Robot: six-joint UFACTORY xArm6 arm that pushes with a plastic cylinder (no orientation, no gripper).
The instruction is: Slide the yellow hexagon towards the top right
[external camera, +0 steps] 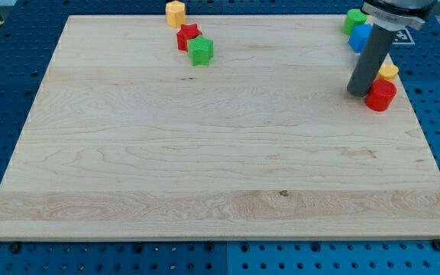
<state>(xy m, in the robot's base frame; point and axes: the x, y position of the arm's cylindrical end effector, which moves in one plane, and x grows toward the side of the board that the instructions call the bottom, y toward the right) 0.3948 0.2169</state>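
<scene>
Two yellow blocks: hexagon point(175, 12) at top edge untouched, my tip point(357, 93), a bare rod gripping nothing, beside red cylinder point(380, 95); push remains.

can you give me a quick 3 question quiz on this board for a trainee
1. True or false: my tip stands beside the red cylinder block, on the view's left of it.
2. Which block touches the red star block at the view's top of the wooden board? A) blue block B) green star-like block C) red cylinder block
3. Fill in: the small yellow block near my tip lies just above the ____ cylinder block.

Key: 1 true. 2 B, the green star-like block; the yellow hexagon block sits just above the pair. 3 red.
</scene>
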